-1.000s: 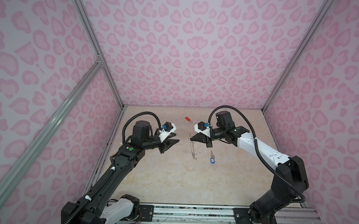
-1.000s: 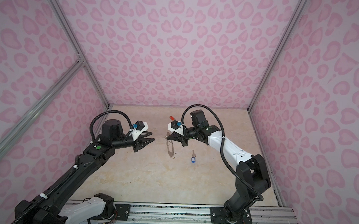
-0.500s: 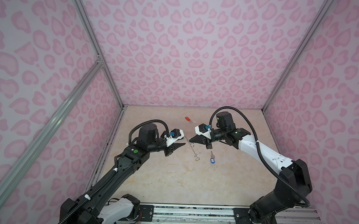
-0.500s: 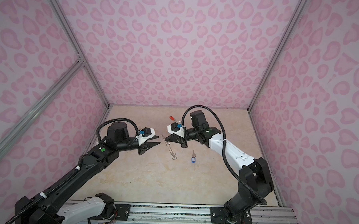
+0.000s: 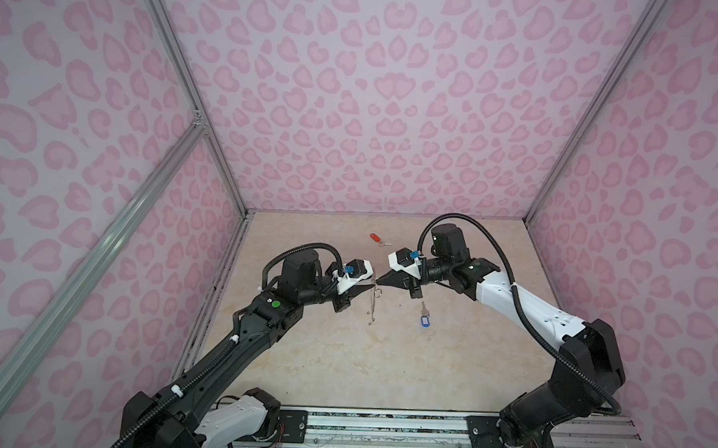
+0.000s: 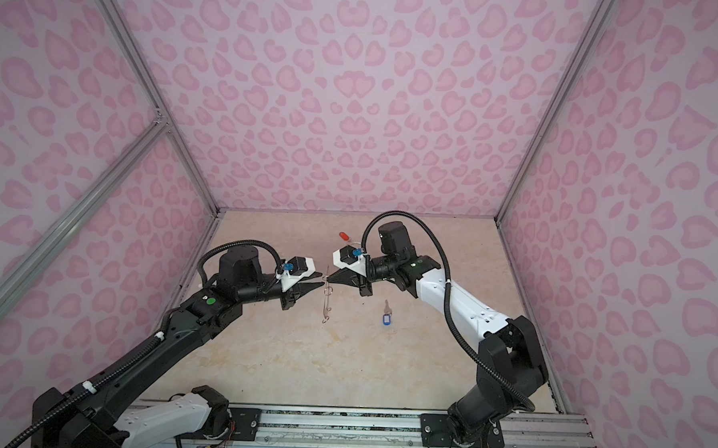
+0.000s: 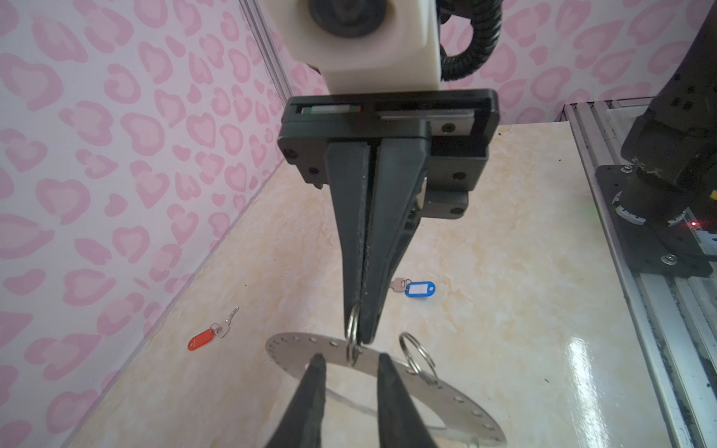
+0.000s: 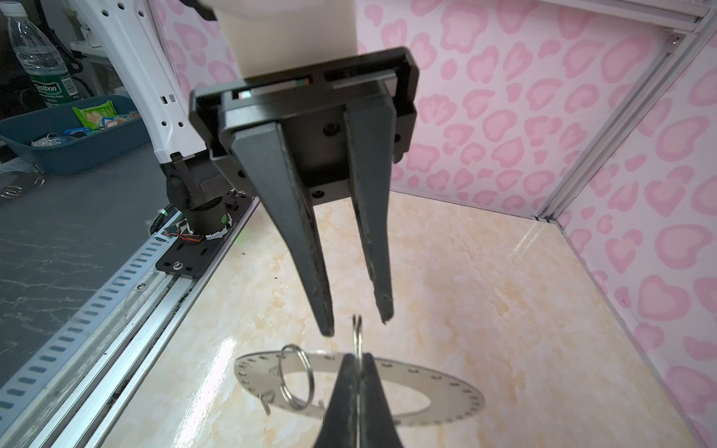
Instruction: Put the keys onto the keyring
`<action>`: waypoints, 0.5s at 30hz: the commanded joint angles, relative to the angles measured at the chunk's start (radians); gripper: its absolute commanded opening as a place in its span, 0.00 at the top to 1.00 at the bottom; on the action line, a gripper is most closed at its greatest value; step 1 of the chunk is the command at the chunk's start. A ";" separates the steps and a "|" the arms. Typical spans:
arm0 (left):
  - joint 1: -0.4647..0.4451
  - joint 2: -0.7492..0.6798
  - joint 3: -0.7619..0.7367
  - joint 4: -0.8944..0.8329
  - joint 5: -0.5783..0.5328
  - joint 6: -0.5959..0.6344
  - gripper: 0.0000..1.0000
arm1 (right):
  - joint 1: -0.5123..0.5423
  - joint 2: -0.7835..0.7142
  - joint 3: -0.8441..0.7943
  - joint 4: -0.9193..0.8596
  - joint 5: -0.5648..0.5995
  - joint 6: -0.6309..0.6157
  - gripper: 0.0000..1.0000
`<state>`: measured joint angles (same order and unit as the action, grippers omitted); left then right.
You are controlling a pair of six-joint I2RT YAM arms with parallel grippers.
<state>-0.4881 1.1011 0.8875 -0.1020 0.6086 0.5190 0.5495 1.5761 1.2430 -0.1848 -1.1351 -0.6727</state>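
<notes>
The keyring [image 5: 372, 302] is a flat grey disc [image 7: 295, 349] with small rim holes, and it hangs edge-on above the table in both top views. My right gripper [image 8: 355, 358] is shut on one wire loop [image 8: 357, 337] at the disc's edge and carries it. A second loop [image 7: 417, 353] hangs free beside it. My left gripper [image 7: 351, 358] faces the right one, open, with its fingertips either side of the held loop and over the disc rim. The red-tagged key [image 5: 375, 237] lies at the back of the table. The blue-tagged key [image 5: 424, 319] lies under the right arm.
Pink patterned walls [image 5: 395, 110] close the marble table on three sides. An aluminium rail [image 6: 340, 424] with both arm bases runs along the front edge. Beyond it, in the right wrist view, stand a blue bin [image 8: 70, 135] and a water bottle [image 8: 38, 58].
The left arm has swung right until its fingertips meet the right gripper at the keyring, and its jaws have narrowed. The right gripper stays shut on the loop.
</notes>
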 commanded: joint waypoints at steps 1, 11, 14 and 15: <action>-0.005 0.004 -0.005 0.044 0.003 -0.004 0.76 | 0.006 0.002 -0.003 0.029 -0.023 0.012 1.00; -0.015 0.019 0.017 0.023 0.006 -0.017 0.96 | 0.010 0.003 -0.003 0.025 -0.014 0.001 1.00; -0.018 0.014 0.027 0.007 -0.004 -0.018 0.96 | 0.009 -0.010 0.000 -0.030 0.051 -0.042 0.74; -0.019 0.011 0.031 -0.002 -0.016 -0.019 0.96 | 0.008 -0.018 -0.001 -0.049 0.079 -0.064 0.72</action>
<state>-0.5041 1.1160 0.8944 -0.1120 0.6041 0.5034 0.5583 1.5723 1.2430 -0.1925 -1.1072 -0.6811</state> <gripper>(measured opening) 0.050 0.260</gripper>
